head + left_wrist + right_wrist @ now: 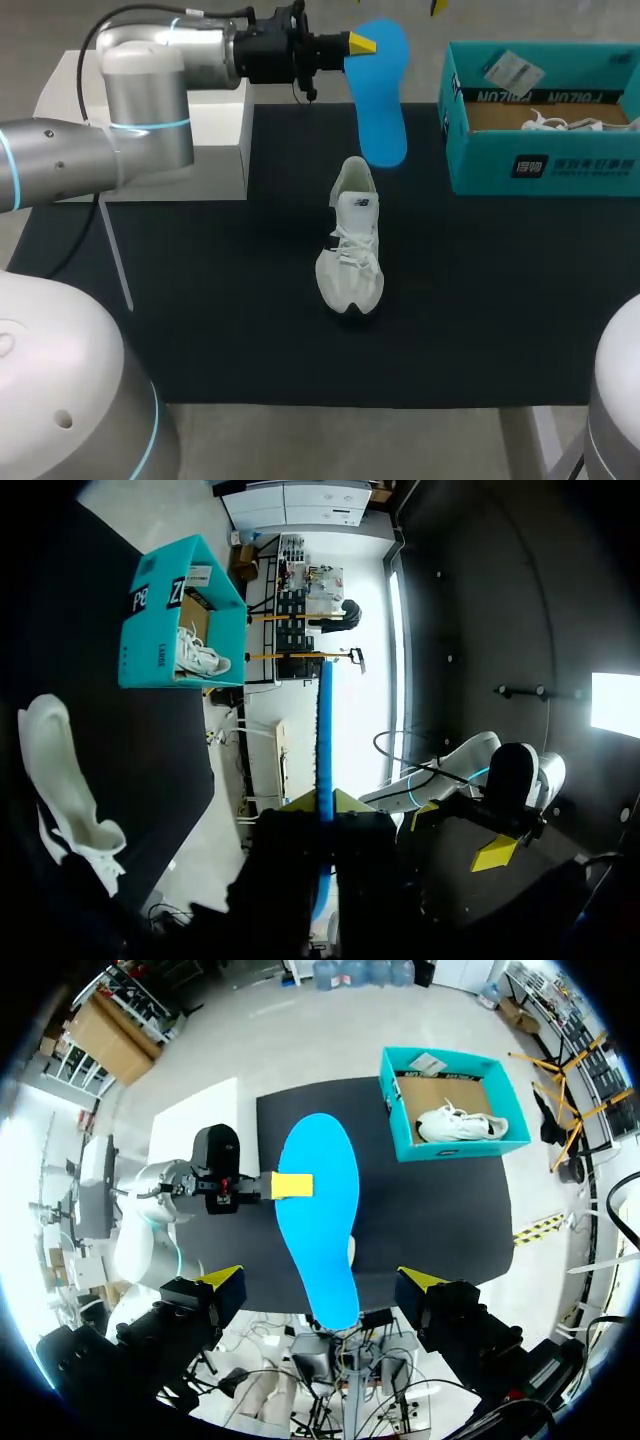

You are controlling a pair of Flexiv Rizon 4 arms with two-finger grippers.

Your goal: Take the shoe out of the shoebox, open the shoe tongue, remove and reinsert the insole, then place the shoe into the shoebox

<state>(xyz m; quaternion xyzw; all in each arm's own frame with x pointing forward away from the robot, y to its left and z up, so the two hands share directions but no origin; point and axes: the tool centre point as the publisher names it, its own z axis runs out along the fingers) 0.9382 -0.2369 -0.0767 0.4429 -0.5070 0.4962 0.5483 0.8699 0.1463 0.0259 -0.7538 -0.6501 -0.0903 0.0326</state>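
Now | left pincer [362, 44] clamps insole [381, 95] (blue) aloft over shoe [350, 250] | right pincer [322, 1279] spread wide | shoebox [540, 165] well apart

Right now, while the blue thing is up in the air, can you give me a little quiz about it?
1. True or false: the blue insole sits inside the white shoe on the black mat.
2. Which gripper holds the insole? A: left gripper. B: the other one.
3. Fill in: another shoe lies in the teal ____.
Key: 1 false, it hangs in the air above the mat. 2 A; the right gripper is open. 3 shoebox.
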